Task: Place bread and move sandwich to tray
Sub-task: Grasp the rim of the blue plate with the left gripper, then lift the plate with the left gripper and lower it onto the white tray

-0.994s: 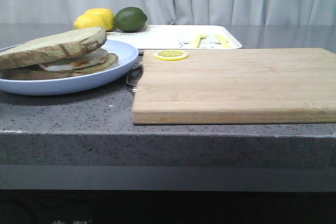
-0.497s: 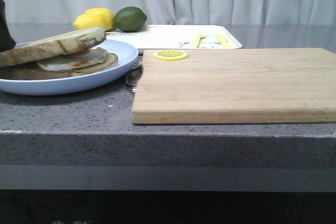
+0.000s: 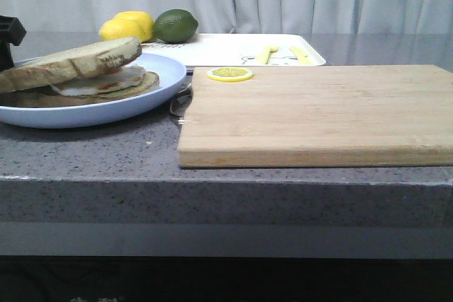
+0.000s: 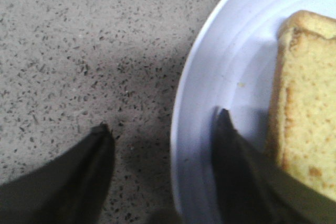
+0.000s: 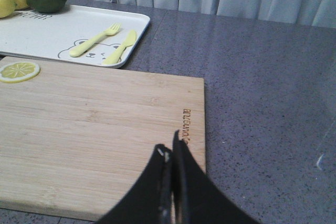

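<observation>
The thick bread (image 3: pixel 71 64) lies tilted on top of the sandwich's fried egg (image 3: pixel 99 81) and flatter slice, all on the round pale-blue plate (image 3: pixel 152 93) at the left. In the left wrist view the bread (image 4: pixel 307 108) sits on the plate (image 4: pixel 210 93). My left gripper (image 4: pixel 163 129) is open and empty, one finger over the plate's rim, the other over the counter; a bit of it shows at the front view's left edge (image 3: pixel 8 37). The white tray (image 3: pixel 233 49) lies at the back. My right gripper (image 5: pixel 170 148) is shut and empty above the cutting board.
A wooden cutting board (image 3: pixel 318 111) with a lemon slice (image 3: pixel 230 73) fills the right half. Lemons (image 3: pixel 127 26) and a lime (image 3: pixel 175 25) sit at the tray's far left corner. A yellow fork (image 5: pixel 94 40) and knife (image 5: pixel 122 45) lie on the tray (image 5: pixel 47 32).
The bread still rests on the egg. My left gripper has come down to the plate's left edge. The right arm has not moved.
</observation>
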`<state>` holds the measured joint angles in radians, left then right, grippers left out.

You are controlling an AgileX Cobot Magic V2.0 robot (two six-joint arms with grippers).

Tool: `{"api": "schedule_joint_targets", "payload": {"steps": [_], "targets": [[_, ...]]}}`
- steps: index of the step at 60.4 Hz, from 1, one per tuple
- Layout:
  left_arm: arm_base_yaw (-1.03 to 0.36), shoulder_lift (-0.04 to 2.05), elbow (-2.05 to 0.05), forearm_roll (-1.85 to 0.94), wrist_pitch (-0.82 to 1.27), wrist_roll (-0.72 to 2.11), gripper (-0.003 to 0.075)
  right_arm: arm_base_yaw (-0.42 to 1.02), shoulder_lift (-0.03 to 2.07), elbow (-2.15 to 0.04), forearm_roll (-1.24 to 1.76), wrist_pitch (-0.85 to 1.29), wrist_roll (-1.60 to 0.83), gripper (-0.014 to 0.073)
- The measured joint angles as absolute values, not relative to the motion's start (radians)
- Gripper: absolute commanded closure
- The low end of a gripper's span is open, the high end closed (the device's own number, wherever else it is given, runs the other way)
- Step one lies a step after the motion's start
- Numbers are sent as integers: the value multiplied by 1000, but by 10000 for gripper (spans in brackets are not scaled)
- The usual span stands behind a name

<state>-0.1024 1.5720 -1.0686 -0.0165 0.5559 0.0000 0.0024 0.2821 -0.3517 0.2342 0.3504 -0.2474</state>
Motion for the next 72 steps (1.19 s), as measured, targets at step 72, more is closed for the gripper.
{"api": "schedule_joint_targets", "payload": {"steps": [72], "targets": [[216, 1466, -1218, -969, 912, 654, 739, 2, 282, -352, 234, 350, -247, 673]]}}
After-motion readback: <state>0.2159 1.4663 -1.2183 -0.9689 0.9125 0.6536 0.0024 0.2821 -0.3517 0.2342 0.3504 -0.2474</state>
